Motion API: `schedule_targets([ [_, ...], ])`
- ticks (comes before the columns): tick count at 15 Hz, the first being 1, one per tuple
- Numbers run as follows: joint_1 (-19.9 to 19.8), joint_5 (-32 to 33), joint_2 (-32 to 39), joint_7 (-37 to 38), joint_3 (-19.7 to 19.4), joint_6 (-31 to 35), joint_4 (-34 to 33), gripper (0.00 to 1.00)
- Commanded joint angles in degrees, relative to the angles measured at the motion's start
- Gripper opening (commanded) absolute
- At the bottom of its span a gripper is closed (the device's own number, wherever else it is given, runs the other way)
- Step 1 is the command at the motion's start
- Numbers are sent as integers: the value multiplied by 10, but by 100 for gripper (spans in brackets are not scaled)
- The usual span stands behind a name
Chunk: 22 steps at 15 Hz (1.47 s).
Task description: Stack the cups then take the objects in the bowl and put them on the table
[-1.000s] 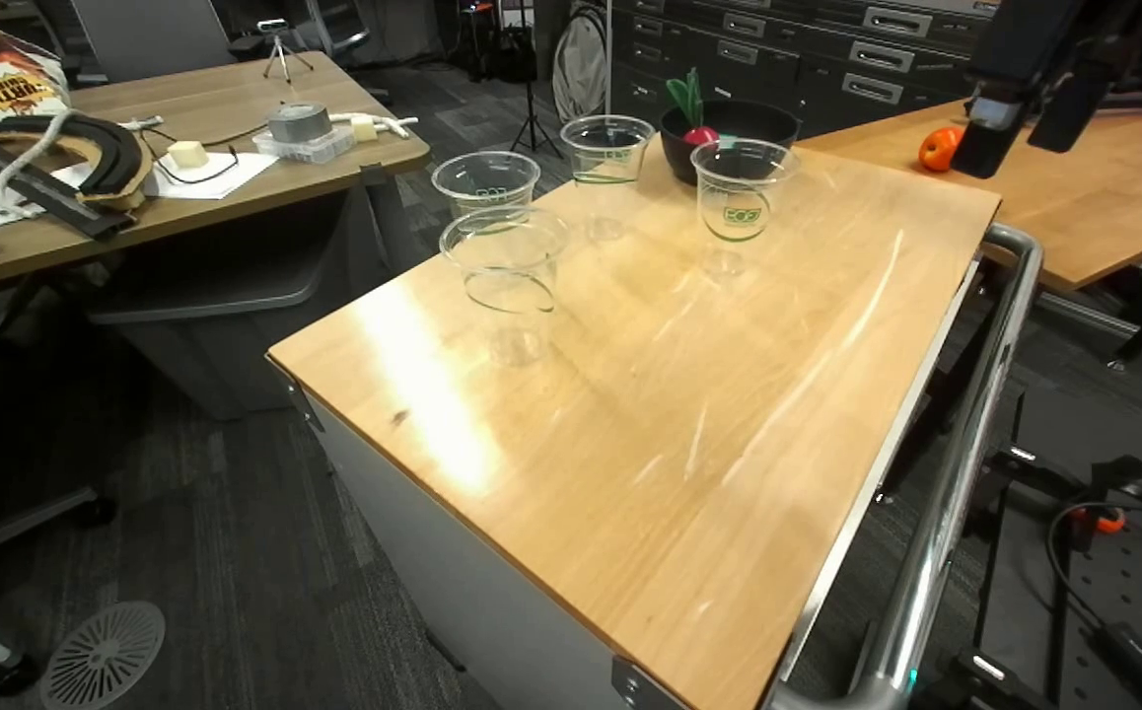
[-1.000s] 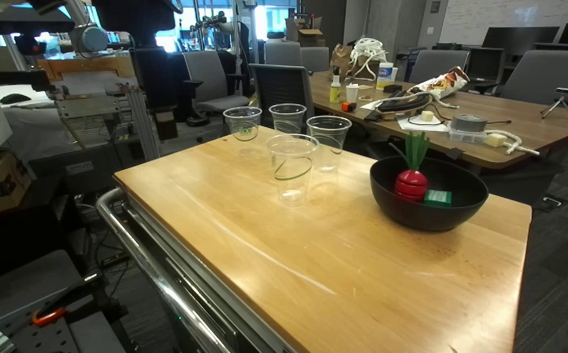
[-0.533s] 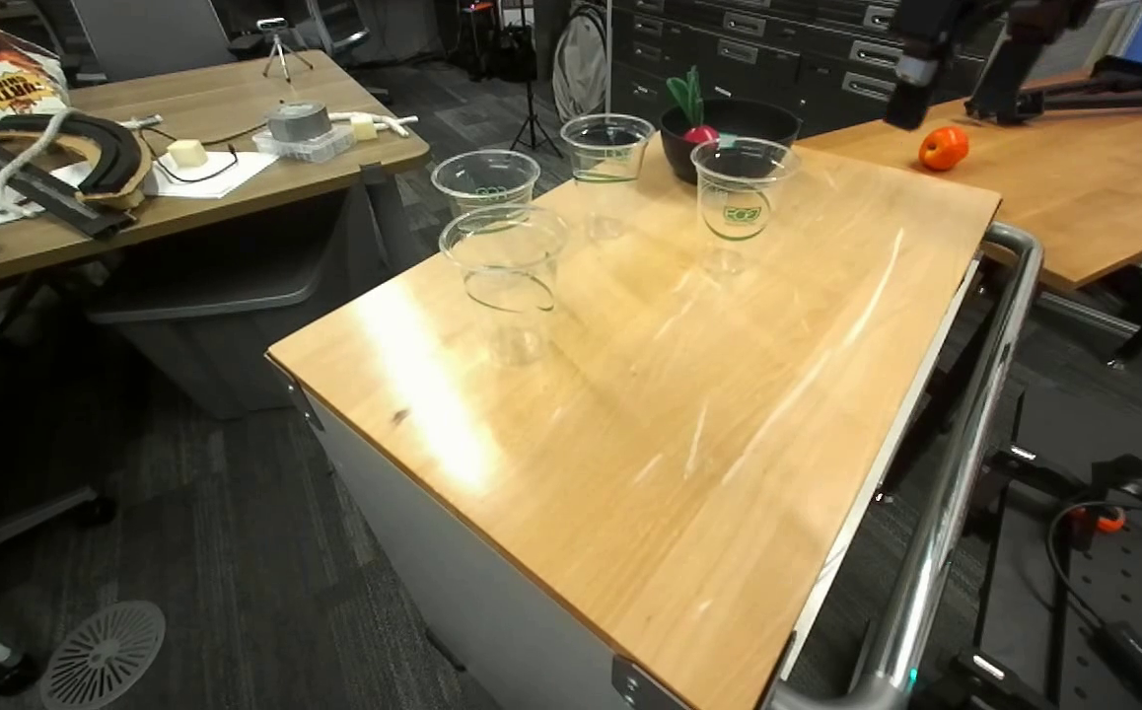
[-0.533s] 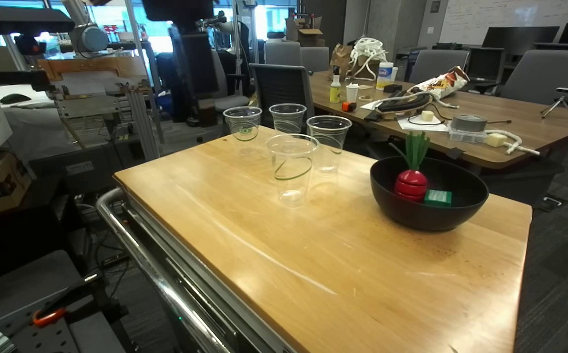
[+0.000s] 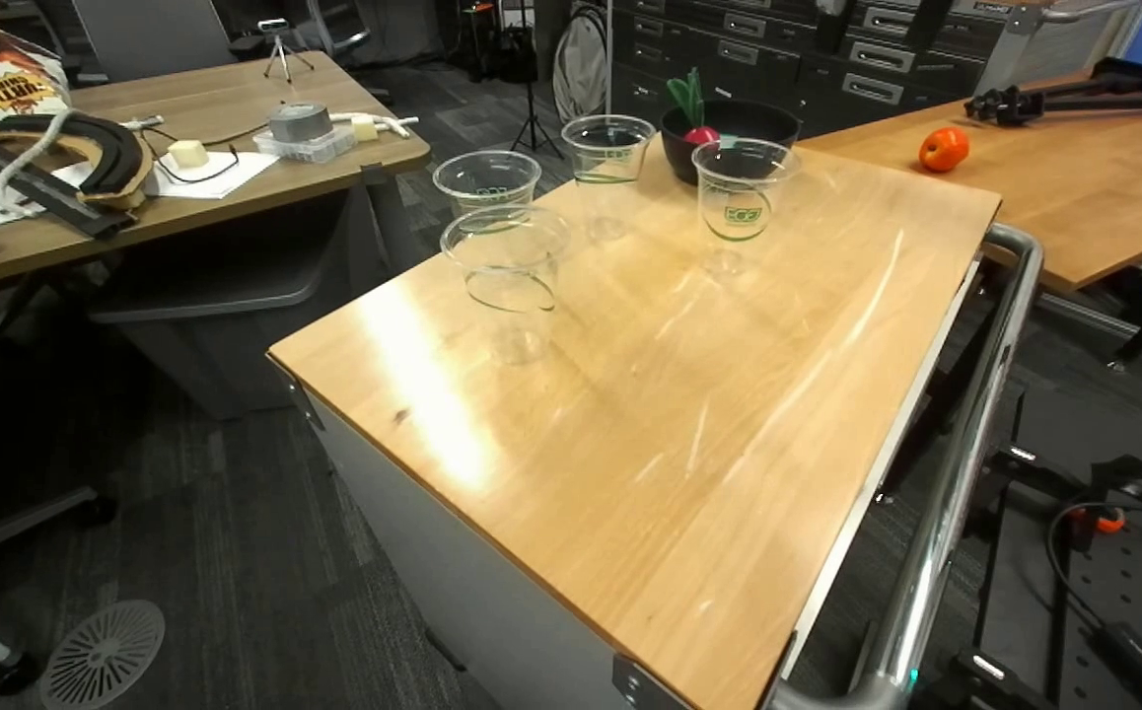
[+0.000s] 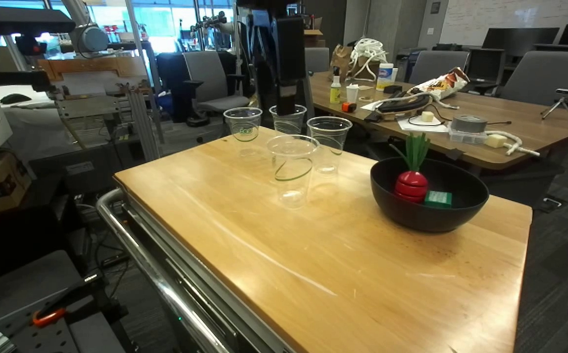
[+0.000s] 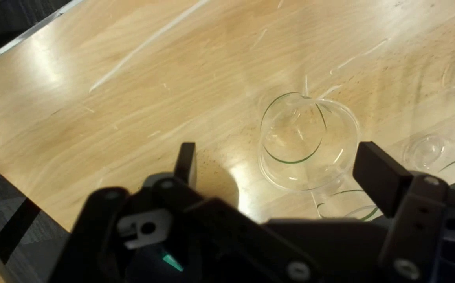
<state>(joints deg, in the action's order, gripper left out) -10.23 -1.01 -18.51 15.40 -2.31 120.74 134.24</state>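
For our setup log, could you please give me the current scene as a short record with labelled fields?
Cups: four, clear, upright, none stacked
Bowl: black, on the table
Bowl contents: red toy with green leaves, small green block
Hand: open, holding nothing
Orange-brown desk: orange round object on top

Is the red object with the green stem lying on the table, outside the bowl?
No, in an exterior view the red object is inside the black bowl, beside the green block.

An office-like lab: scribbled whiteboard [image 6: 514,19], 2 monitors [image 6: 519,37], grey swivel chairs [image 6: 544,73], black drawer cabinets [image 5: 704,61], dark carpet [image 5: 236,523].
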Motion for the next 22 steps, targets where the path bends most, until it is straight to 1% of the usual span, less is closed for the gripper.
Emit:
schedule_targets([
  [1,9,0,6,10,-3,41,18,100],
  [5,7,-17,31,37,-6,119,43,100],
  [6,5,-12,40,51,-3,143,48,100],
  [9,2,6,64,75,1,182,54,99],
  [10,1,13,71,80,1,191,55,75],
  [11,0,22,78,87,1,197,55,74],
  [12,-2,37,87,96,2,200,53,69],
  [13,-2,43,93,101,1,198,50,60],
  [17,4,57,104,108,-2,181,43,30],
  [18,7,50,102,105,-3,181,42,20],
  [19,8,44,100,104,-4,179,41,14],
  [20,12,34,91,95,-4,169,40,5],
  [21,14,32,82,90,-3,164,40,1],
  [22,17,44,64,85,1,146,39,0],
])
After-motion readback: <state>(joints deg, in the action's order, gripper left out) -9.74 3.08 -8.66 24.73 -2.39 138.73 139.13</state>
